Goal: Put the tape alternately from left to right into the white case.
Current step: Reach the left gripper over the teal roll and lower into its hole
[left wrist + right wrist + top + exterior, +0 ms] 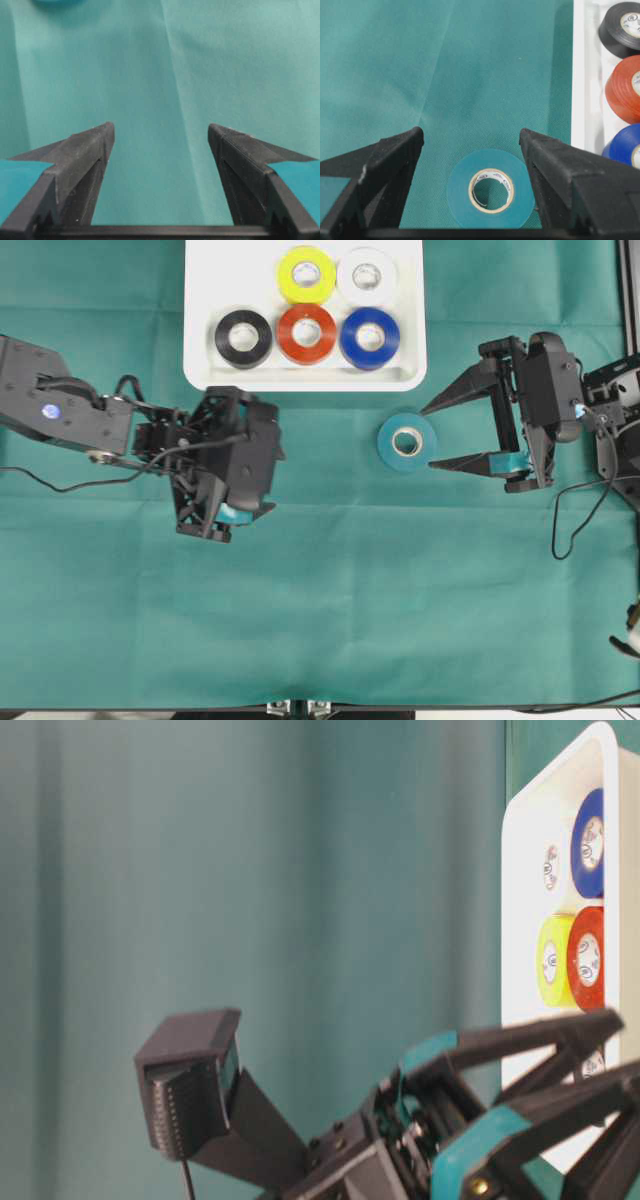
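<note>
Lab bench: green cloth [330,590], cabled robot arms.

On the green cloth [320,590], far centre: shallow white plastic tray [200,340]. Inside, far row: yellow tape roll [288,275] left, white tape roll [385,277] right. Near row, left to right: black tape roll [224,338], red-orange tape roll [288,333], blue tape roll [388,338]. Near-right of tray, on cloth: teal tape roll [390,443], just left of black right gripper [429,438].
</note>
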`<state>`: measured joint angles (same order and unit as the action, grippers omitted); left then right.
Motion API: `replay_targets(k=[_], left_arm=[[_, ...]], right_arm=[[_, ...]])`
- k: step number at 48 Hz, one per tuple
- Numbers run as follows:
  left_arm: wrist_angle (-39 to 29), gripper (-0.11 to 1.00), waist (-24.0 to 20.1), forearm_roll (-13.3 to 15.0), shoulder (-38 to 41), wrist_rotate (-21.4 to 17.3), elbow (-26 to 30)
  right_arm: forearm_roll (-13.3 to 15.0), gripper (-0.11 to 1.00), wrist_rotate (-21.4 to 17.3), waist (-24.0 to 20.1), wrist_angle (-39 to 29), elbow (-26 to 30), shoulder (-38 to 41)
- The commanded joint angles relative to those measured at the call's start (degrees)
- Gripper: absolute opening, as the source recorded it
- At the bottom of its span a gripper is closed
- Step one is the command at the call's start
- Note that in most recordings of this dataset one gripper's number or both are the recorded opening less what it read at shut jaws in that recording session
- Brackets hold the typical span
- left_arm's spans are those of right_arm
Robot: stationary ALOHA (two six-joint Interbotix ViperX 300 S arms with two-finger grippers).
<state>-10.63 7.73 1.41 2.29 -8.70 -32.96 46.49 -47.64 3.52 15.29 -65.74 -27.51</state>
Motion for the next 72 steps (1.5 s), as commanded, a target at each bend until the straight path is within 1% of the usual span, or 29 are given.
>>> replay_targets(k=[1,11,12,15,19,25,36,46,52,62,66,72], left_arm=[[0.5,0.93,-0.4,-0.2,0.7,-4.8,3.2],[0.4,0.93,-0.5,-0.2,4.3,-21.4,6.9],[0.4,0.93,-0.5,-0.2,4.7,-23.7,7.3],[0.4,0.93,-0.5,-0.2,5.1,-27.3,8.1],[0.4,0.93,-0.7,-0.2,5.5,-29.9,9.1],[0.4,0.93,-1.3,-0.2,6.1,-30.9,10.6],[0.5,0.93,-2.7,-0.2,9.1,-31.0,14.8],[0.4,0.93,-4.0,-0.2,12.9,-31.0,18.5],[-0.2,0.93,-4.2,-0.2,15.0,-31.0,20.7],[-2.8,0.93,-5.1,-0.2,18.2,-31.5,24.5],[-3.7,0.93,-5.6,-0.2,19.4,-32.0,26.3],[-4.6,0.93,-6.1,-0.2,21.3,-34.4,28.7]], right_arm=[[-0.2,0.82,-0.1,-0.2,0.2,0.4,-0.4],[-0.1,0.82,-0.1,-0.2,0.2,0.2,-0.4],[-0.2,0.82,-0.1,-0.2,0.2,0.2,-0.4],[-0.2,0.82,-0.1,-0.2,0.2,0.2,-0.4],[-0.2,0.82,-0.1,-0.2,0.2,0.2,-0.4],[-0.2,0.82,-0.1,-0.2,0.2,0.1,-0.4],[-0.2,0.82,-0.1,-0.2,-1.7,-1.1,-2.5],[-0.2,0.82,-0.2,-0.2,-3.1,-3.7,-8.5],[-0.7,0.82,-0.2,-0.2,-3.5,-5.5,-12.4],[-0.8,0.81,-0.2,-0.2,-4.8,-7.9,-17.8],[-0.7,0.81,-0.2,-0.2,-5.5,-8.3,-19.0],[-0.8,0.81,-0.2,-0.2,-5.8,-9.1,-19.8]])
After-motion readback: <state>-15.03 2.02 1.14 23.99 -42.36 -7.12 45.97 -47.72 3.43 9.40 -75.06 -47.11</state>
